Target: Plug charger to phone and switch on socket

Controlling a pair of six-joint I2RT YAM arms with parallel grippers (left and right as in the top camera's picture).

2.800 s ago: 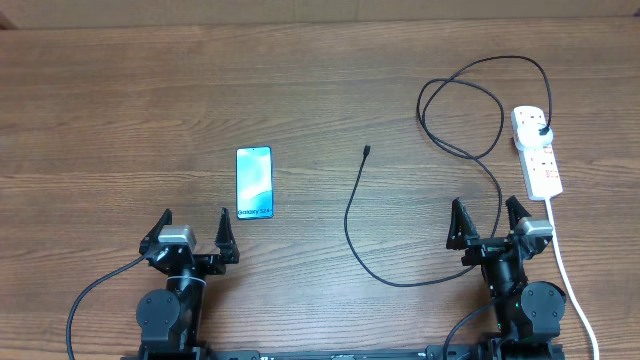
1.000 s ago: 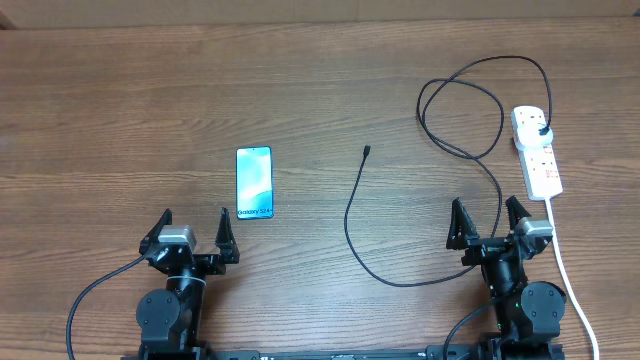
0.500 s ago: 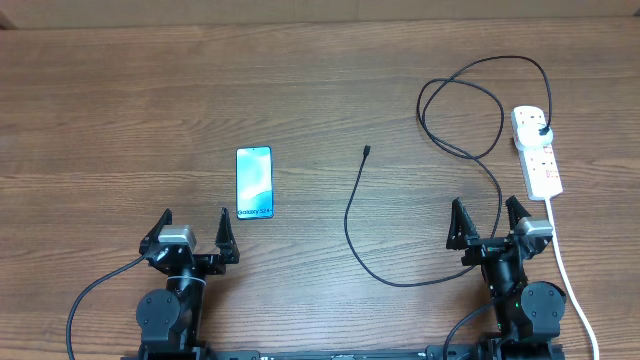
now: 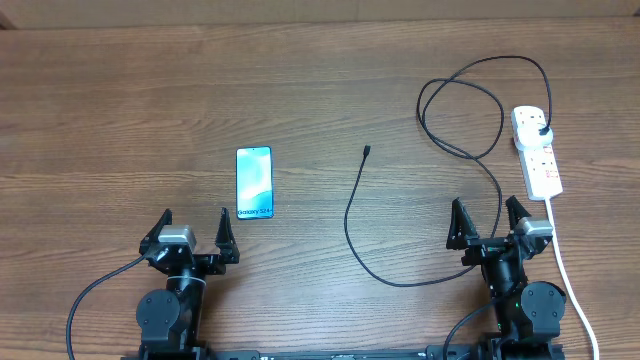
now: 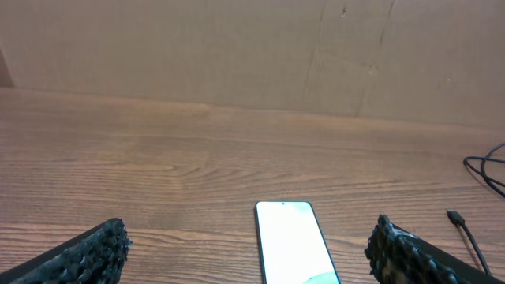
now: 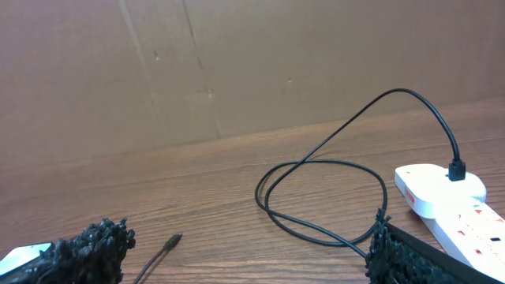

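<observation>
left claw [image 4: 194, 216] spread wide, right claw [image 4: 484, 204] spread wide, both empty

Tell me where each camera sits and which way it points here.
Overhead: above the wooden table, looking straight down; the left claw and right claw show, open, at its near edge.
Left wrist: low behind the left claw, facing the cardboard wall over the slim blue-white-screened phone; its fingers frame the view.
Right wrist: likewise, facing the white power strip; its fingers show.
Shared: both wrist views catch the thin black charger cable.
</observation>
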